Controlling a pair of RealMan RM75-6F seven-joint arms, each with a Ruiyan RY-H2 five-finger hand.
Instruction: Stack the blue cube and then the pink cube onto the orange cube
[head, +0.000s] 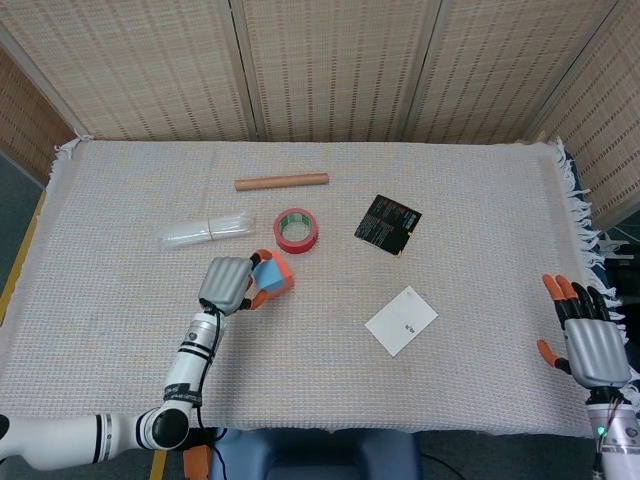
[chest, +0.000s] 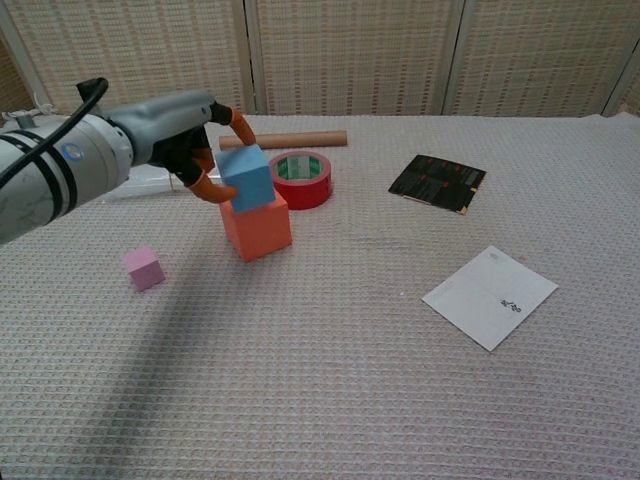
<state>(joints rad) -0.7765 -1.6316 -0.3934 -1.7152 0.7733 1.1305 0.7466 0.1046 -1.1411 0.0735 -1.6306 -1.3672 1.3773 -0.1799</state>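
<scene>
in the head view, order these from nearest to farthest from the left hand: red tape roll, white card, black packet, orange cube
From the left hand:
1. orange cube, right beside it, under the held blue cube
2. red tape roll, up and to the right
3. white card, farther right
4. black packet, upper right, only slightly beyond the card
</scene>
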